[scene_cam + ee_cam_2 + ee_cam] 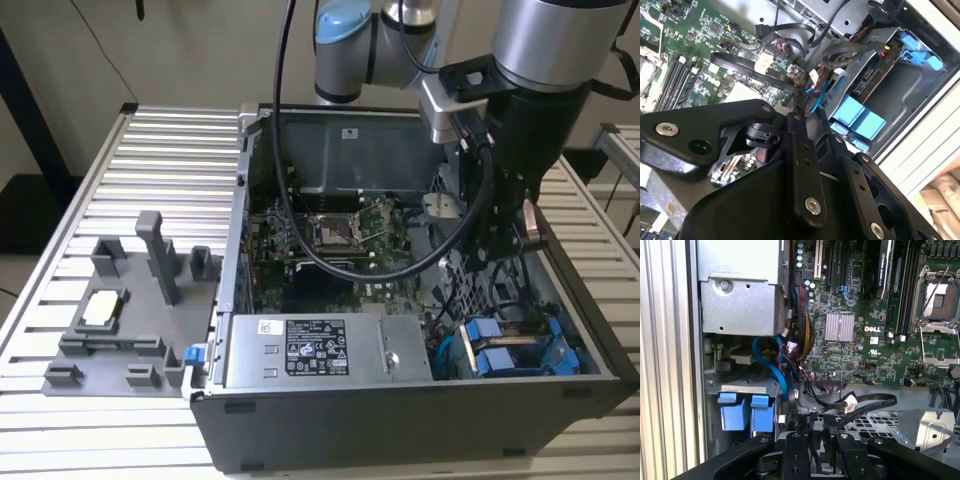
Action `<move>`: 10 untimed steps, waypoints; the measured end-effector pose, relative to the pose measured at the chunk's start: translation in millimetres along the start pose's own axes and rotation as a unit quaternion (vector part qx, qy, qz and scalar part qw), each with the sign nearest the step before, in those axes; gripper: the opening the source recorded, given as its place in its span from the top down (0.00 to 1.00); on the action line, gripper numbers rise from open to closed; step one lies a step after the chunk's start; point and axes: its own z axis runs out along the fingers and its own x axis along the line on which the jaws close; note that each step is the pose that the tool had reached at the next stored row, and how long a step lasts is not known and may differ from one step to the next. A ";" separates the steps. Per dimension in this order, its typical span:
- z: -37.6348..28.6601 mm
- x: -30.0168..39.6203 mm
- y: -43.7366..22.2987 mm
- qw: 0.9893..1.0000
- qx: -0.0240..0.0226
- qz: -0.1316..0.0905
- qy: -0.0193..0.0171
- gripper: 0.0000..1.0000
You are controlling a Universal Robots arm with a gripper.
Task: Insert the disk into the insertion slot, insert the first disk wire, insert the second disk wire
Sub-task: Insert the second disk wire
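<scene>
Blue carrier tabs of the disk (503, 352) sit in the insertion slot (560, 345) at lower right. Gripper (503, 232) hangs above; its jaws pinch a dark cable (865, 404)

Even indoor light, soft focus

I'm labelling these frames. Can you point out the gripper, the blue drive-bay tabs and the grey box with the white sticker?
gripper (815, 427): first wrist view, midway between its fingertips.
blue drive-bay tabs (746, 412): first wrist view, front face of the tabs.
grey box with the white sticker (315, 346): exterior view, on its sticker.
</scene>
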 end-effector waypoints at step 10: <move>0.2 0.1 -0.1 1.000 0.001 -0.001 0.010 0.82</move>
